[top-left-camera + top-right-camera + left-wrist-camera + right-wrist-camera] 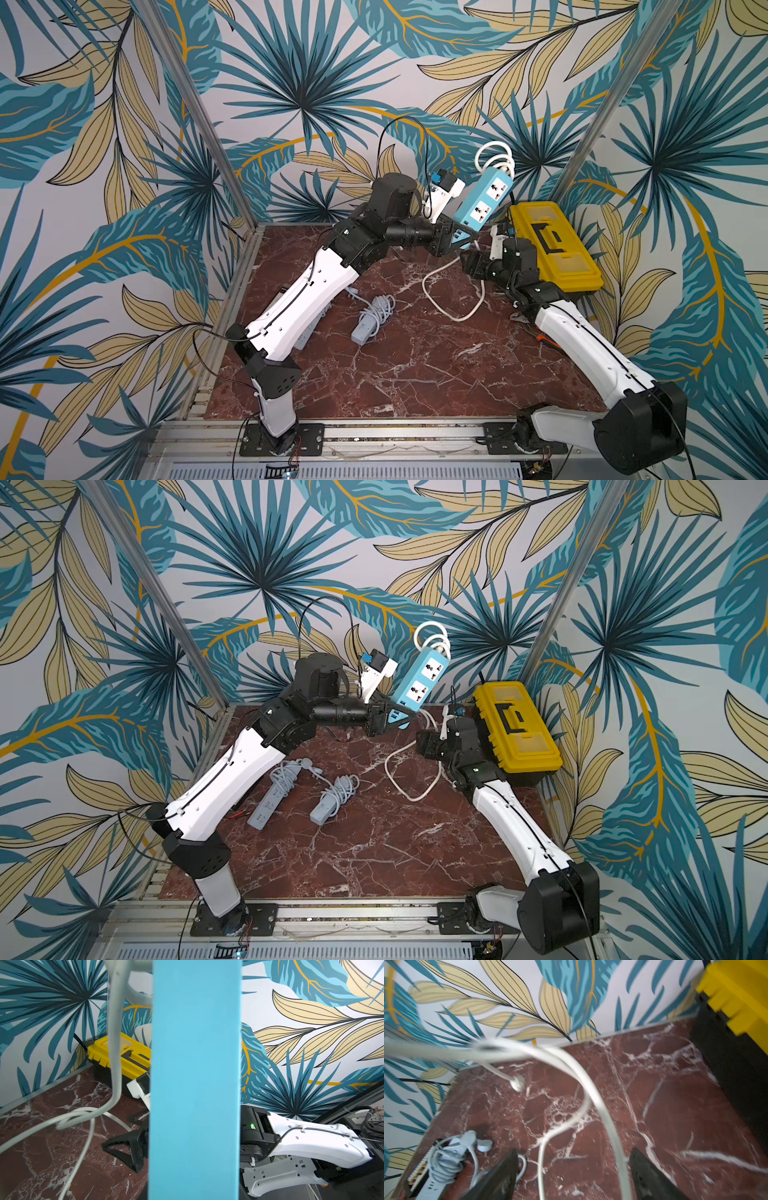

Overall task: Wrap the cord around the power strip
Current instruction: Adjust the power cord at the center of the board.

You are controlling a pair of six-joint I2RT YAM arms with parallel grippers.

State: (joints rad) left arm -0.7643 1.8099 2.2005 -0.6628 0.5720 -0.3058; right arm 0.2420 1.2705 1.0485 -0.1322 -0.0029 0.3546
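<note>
left pincer (pixel 460 240) clamped on the lower end of the light-blue rectangular plastic power strip (pixel 487 198). It holds the strip clear of the table, tilted, socket face toward the top cameras, body running up and away from the jaws. thick white round cord (pixel 494 154) makes a couple of loops at the strip's far end from the left pincer, then drops past the strip onto the red marble-pattern tabletop (pixel 415 365) in a loose curve. right pincer (pixel 574 1152) has its jaws wide apart, gripping nothing. In the blurred wrist view the cord passes through the gap between its fingers (pixel 500 1176). It sits just under the left pincer, near but apart. yellow-lidded black plastic toolbox (pixel 555 245) is right behind the right pincer's wrist. grey plastic power strip (pixel 322 810) with its cord wound on, and second grey strip (pixel 266 808) beside it, lie on the table well back from the left pincer, toward the arm bases.
</note>
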